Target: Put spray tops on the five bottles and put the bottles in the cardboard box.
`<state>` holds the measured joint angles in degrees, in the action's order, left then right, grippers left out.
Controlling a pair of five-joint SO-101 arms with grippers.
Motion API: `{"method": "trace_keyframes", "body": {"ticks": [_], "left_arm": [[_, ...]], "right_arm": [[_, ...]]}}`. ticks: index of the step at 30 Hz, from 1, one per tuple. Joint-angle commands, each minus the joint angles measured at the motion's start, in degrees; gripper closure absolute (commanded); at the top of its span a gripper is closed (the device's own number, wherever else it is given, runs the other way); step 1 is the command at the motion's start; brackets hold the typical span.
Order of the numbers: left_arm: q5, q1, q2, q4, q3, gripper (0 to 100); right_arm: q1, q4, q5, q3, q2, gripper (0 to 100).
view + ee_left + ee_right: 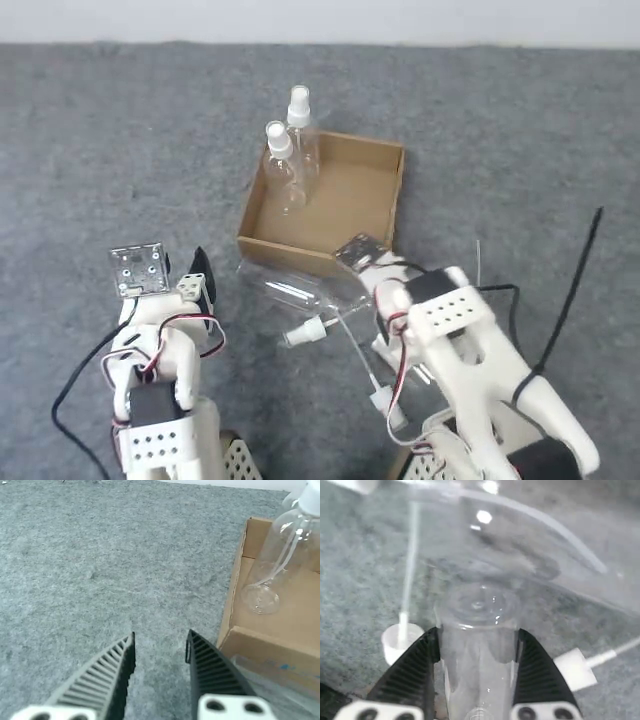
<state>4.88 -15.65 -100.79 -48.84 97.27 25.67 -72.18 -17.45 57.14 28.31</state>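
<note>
Right wrist view tells us the grip: right claw (477,632) clamped on a clear bottle (479,605), its long axis along the fingers (420,665), round end pointing away. Our left claw (161,635) hangs apart over the tabletop (100,555). High view adds, farther off, two capped bottles (285,165) upright in the cardboard box (385,205), at its far corner.

Two bottles (284,170) stand far left in the cardboard box (300,252); perhaps two spray tops (305,332) lie before it.

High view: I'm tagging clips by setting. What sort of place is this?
Likely a robot test bench: a grey felt-covered table, two small wired arms, the right gripper clamping a clear bottle, and a cardboard box holding two spray bottles.
</note>
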Motion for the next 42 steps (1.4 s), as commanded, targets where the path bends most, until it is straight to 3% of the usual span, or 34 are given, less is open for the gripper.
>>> {"method": "trace_keyframes", "body": {"ticks": [1,19,25,30,42], "left_arm": [[0.6,0.0,-1.0,0.5,-0.6,84],[0.6,0.0,-1.0,0.5,-0.6,84],[0.6,0.0,-1.0,0.5,-0.6,84],[0.6,0.0,-1.0,0.5,-0.6,84],[0.6,0.0,-1.0,0.5,-0.6,84]], "right_arm": [[-6.3,-0.9,-0.9,-4.7,2.6,97.1],[-27.1,-0.2,0.0,-11.3,2.6,96.7],[-32.1,-0.2,8.9,-15.9,2.6,96.7],[-32.5,-0.2,15.1,-16.0,2.6,96.7],[-32.5,-0.2,39.2,-16.3,2.6,96.6]]}}
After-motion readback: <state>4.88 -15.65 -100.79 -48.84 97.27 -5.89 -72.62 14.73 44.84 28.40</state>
